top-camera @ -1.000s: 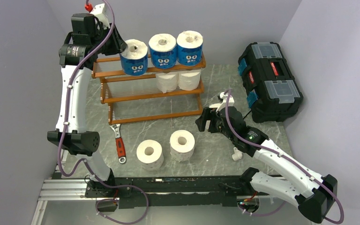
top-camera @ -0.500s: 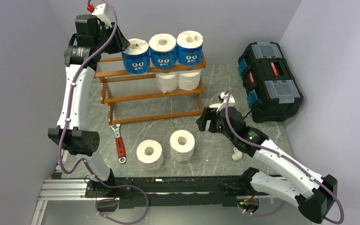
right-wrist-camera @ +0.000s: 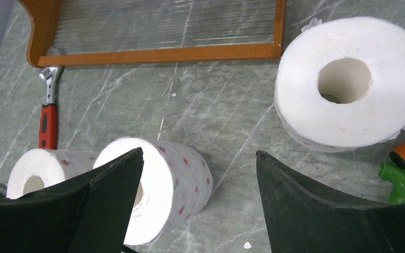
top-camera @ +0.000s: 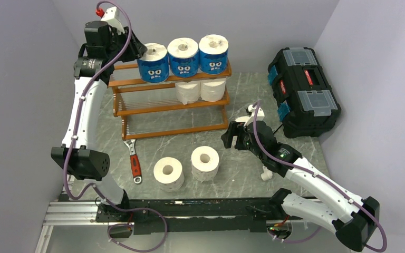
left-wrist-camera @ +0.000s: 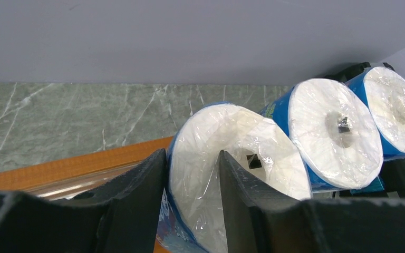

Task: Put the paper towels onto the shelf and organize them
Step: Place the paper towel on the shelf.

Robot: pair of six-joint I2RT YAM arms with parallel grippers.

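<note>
Paper towels beside red wrench

leftmost blue-wrapped roll: slid right and back on the shelf's top tier, now snug against the middle blue-wrapped roll | left pincer: moved back and right with it

Counter: grey-green stone-pattern top with pale veins, lying below the right pincer.
Rear wall: plain pale lilac-grey, directly behind the left pincer.
Left wall: same finish, left of the left pincer.
Right wall: same finish, well right of the right pincer.
Black toolbox: on the counter, beyond and right of the right pincer.
Lighting: even, with soft shadows.
</note>
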